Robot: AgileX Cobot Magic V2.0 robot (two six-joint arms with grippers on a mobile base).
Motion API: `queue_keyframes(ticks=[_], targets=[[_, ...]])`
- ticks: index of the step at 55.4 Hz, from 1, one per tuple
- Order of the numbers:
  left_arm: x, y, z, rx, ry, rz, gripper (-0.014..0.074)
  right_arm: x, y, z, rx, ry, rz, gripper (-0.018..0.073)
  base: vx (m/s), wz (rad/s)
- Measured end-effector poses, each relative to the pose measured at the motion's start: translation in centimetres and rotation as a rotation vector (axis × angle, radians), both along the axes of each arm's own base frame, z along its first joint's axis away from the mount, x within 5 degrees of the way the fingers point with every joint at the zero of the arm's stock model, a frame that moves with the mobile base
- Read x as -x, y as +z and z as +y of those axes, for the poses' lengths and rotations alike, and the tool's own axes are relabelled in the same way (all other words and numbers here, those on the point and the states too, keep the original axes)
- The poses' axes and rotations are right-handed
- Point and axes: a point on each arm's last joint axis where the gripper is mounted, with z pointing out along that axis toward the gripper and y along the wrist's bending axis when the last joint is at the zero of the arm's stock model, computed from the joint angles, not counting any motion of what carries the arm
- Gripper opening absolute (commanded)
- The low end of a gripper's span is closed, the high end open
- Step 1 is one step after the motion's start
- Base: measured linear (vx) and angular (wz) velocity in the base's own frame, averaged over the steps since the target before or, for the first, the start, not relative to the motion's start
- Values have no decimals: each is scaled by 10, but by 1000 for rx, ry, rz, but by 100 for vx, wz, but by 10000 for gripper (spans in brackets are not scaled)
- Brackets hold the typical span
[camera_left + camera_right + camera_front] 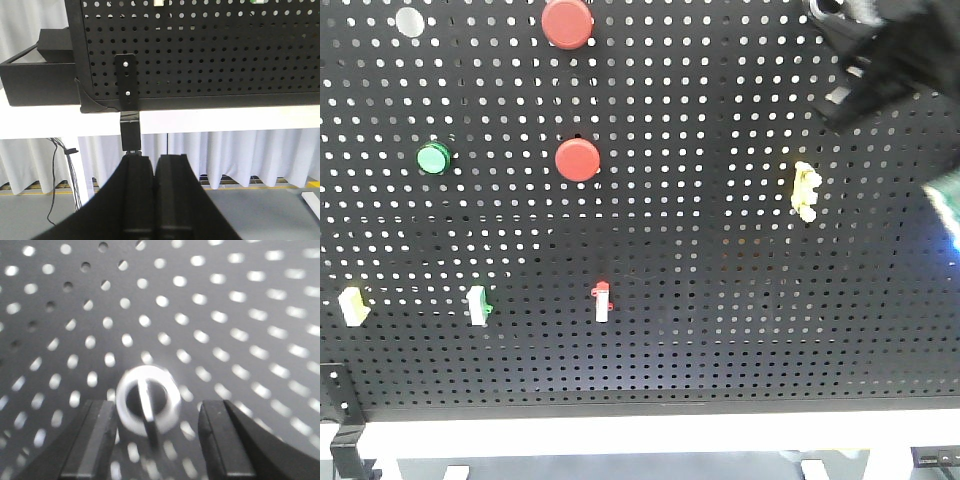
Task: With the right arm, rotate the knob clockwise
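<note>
**Right gripper open around the knob on the pegboard.**

In the right wrist view, the knob is a silvery-white ring with a dark centre and a pale bar across its face. It sits between the two dark fingers. The finger at the left of the view stands just beside the rim, and contact cannot be confirmed. The other finger is apart from the rim, with a visible gap. In the front-facing view, the right arm appears blurred at the board's upper right corner. It is well apart from the red push-buttons, the green button and the yellow handle. The left gripper sits below the board's lower edge, fingers pressed together, holding nothing.
</note>
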Motion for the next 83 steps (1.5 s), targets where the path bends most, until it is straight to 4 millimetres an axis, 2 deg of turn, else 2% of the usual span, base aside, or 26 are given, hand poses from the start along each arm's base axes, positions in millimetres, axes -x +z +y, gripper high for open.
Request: queue_keyframes(ticks=[12, 28, 42, 48, 74, 83], targets=[[0, 0, 0, 0, 0, 0, -6, -9, 1, 3, 3, -3, -2, 361, 0, 0], [0, 0, 0, 0, 0, 0, -6, -9, 0, 3, 3, -9, 8, 126, 0, 0], [0, 0, 0, 0, 0, 0, -6, -6, 1, 0, -6, -35, 38, 8, 0, 0], [0, 0, 0, 0, 0, 0, -6, -1, 2, -4, -30, -65, 74, -15, 0, 0], [0, 0, 0, 0, 0, 0, -6, 0, 1, -4, -52, -60, 88, -3, 0, 0], [0, 0, 0, 0, 0, 0, -6, 0, 1, -3, -203, -20, 127, -2, 0, 0]])
